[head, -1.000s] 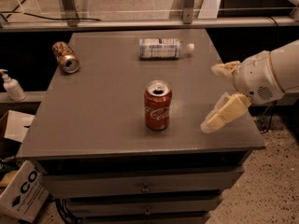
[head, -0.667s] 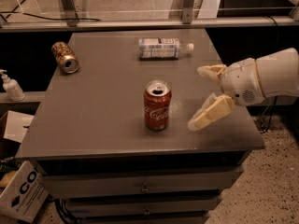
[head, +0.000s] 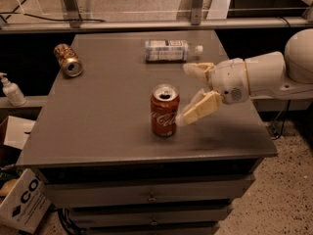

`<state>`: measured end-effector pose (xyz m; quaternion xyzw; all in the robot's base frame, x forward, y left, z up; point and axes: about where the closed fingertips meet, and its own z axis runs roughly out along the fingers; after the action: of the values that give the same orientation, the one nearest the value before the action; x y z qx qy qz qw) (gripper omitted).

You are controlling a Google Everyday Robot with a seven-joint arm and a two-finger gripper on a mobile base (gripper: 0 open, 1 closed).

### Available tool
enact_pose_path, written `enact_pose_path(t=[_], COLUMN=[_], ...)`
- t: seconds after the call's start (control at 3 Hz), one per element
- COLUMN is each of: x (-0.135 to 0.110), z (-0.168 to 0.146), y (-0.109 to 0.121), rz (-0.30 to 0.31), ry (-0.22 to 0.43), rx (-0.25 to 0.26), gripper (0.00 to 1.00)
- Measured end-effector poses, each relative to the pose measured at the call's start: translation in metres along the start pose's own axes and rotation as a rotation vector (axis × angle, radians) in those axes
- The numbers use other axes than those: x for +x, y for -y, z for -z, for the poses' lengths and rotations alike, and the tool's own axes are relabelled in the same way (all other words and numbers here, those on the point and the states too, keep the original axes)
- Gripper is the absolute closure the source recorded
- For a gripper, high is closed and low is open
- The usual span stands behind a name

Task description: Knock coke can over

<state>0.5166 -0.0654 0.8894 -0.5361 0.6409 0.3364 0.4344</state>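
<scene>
The red coke can [head: 164, 111] stands upright near the front middle of the grey table [head: 107, 121], its silver top open. My gripper [head: 188, 94] comes in from the right, just to the right of the can. It is open: one cream finger [head: 198, 70] points left behind the can's top, and the other finger [head: 199, 108] reaches the can's right side, close to it or touching it.
A gold-brown patterned can [head: 68, 60] lies on its side at the table's back left. A clear plastic bottle with a white label [head: 170, 50] lies at the back middle. A soap dispenser [head: 11, 90] and cardboard boxes [head: 22, 204] are left of the table.
My gripper has moved left across the table toward the coke can, from well to its right to right beside it. The can still stands upright.
</scene>
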Motion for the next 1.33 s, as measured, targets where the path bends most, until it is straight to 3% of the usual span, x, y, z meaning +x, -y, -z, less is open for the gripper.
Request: enact_pose_path(t=[0.67, 1.33], x=[-0.034, -0.097], z=[-0.056, -0.129], y=[-0.001, 0.019], rz=[0.050, 0.130], ry=[0.059, 0.062], rx=[-0.091, -0.171], gripper=[0.00, 0.00])
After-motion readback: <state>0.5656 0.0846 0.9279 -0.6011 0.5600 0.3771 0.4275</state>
